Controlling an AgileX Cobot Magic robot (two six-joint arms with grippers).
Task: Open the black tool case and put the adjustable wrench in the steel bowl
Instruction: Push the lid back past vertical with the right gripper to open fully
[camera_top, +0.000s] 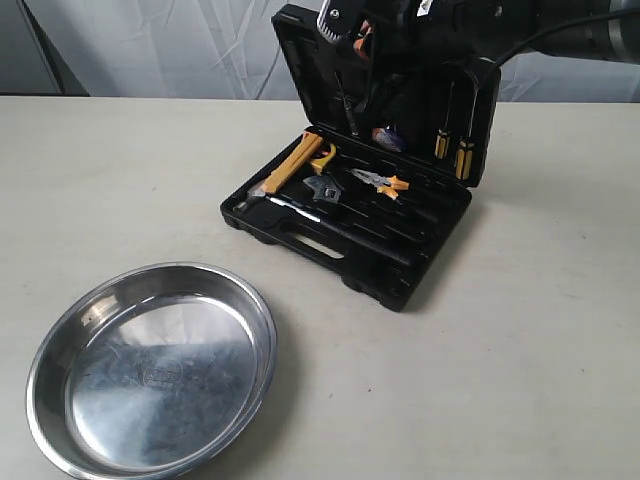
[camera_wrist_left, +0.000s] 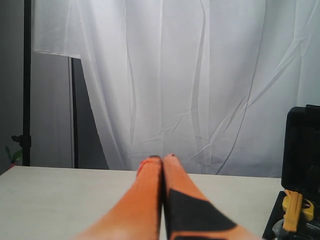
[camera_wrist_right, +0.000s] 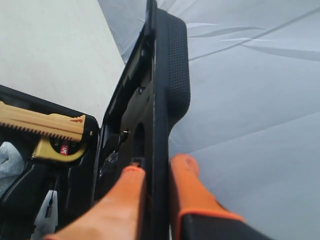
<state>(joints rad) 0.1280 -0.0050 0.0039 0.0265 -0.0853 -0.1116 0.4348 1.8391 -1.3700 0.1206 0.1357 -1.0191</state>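
The black tool case (camera_top: 345, 245) lies open on the table with its lid (camera_top: 420, 110) standing upright. The adjustable wrench (camera_top: 325, 190), silver head and dark handle, rests in the moulded tray. My right gripper (camera_top: 355, 35) is at the lid's top edge. In the right wrist view the right gripper (camera_wrist_right: 159, 167) is shut on the lid wall (camera_wrist_right: 160, 100), one orange finger on each side. The steel bowl (camera_top: 150, 375) sits empty at the front left. My left gripper (camera_wrist_left: 162, 159) is shut on nothing, held above the table, with the case (camera_wrist_left: 300, 150) off to one side.
A black-handled hammer (camera_top: 290, 165) and small orange-handled pliers (camera_top: 385, 182) lie in the tray beside the wrench. Two yellow-handled screwdrivers (camera_top: 455, 150) are clipped inside the lid. A white curtain (camera_top: 180, 45) hangs behind the table.
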